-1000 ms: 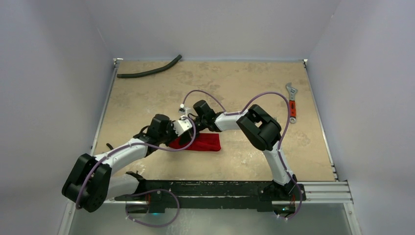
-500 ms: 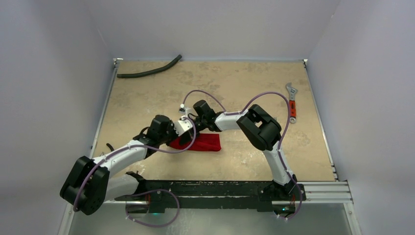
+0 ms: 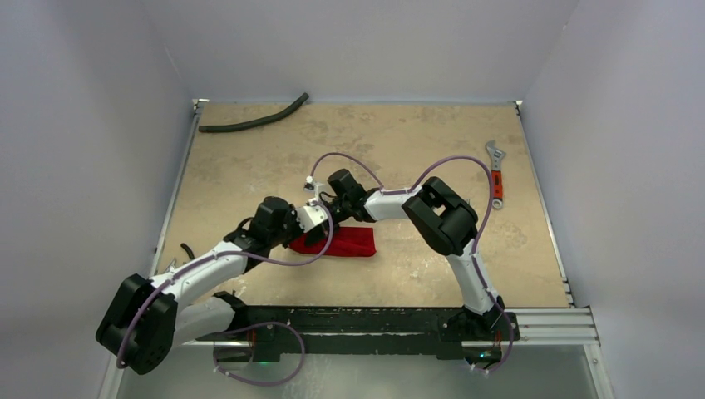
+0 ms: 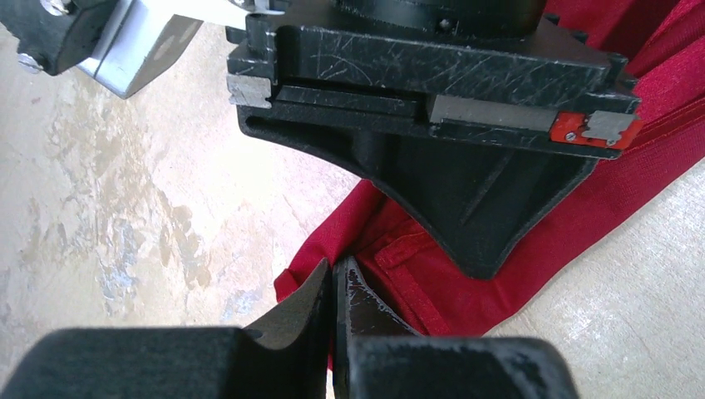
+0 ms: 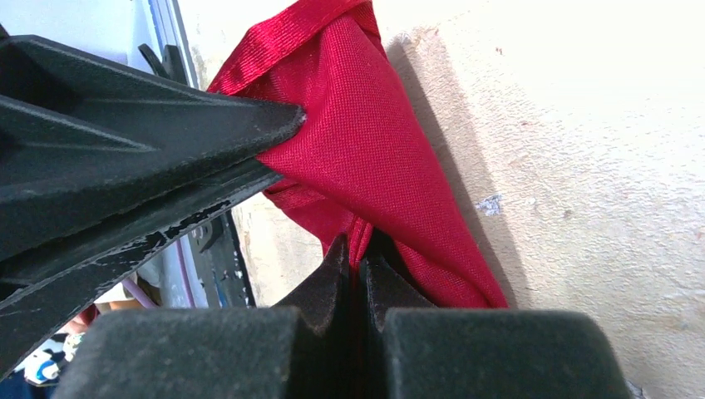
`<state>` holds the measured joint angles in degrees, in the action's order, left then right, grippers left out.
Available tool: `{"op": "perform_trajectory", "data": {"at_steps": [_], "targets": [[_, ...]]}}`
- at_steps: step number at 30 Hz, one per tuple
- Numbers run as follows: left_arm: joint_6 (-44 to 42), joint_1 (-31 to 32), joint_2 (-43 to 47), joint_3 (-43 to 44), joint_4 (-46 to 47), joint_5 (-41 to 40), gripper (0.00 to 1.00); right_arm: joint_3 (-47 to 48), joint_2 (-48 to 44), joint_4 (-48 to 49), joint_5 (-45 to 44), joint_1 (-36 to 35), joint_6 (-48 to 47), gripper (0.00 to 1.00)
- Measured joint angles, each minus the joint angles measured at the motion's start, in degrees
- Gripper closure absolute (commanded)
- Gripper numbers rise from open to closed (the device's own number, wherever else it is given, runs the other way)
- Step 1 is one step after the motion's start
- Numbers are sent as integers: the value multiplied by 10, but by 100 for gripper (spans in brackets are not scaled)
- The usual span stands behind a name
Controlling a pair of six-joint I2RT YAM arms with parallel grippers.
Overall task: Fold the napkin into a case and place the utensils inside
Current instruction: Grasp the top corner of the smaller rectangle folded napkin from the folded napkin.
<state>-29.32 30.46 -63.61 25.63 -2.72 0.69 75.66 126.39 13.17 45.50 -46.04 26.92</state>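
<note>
The red napkin [image 3: 349,241] lies folded into a flat narrow strip in the middle of the table, its left end lifted between both grippers. My left gripper [image 4: 334,273] is shut, its tips pinching the hem at the napkin's [image 4: 515,249] left corner. My right gripper [image 5: 359,249] is shut on a gathered fold of the napkin [image 5: 366,150], which rises in a peak from its tips. The right gripper's black body [image 4: 432,125] hangs just above the left one's tips. The utensils are out of view.
A black curved hose [image 3: 253,120] lies at the far left corner. An orange-handled wrench [image 3: 495,172] rests near the right edge. Grey walls close in the tan table [image 3: 399,141] on three sides, with the arms' base rail [image 3: 374,320] along the near edge.
My left gripper has closed at the napkin's corner and its elbow has dropped a little down and left. The right arm and the napkin have stayed put.
</note>
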Motion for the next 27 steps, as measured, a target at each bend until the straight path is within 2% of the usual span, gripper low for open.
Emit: {"op": "perform_trajectory", "data": {"at_steps": [8,17,27], "targets": [[-5,12,5,-2,1,0,100,6,0,-14,-5,0,-1,100],[-50,26,5,-57,36,-5,100,23,4,-39,-9,0,-1,100],[-61,27,0,-57,54,-25,100,42,17,-38,-8,0,1,100]]}}
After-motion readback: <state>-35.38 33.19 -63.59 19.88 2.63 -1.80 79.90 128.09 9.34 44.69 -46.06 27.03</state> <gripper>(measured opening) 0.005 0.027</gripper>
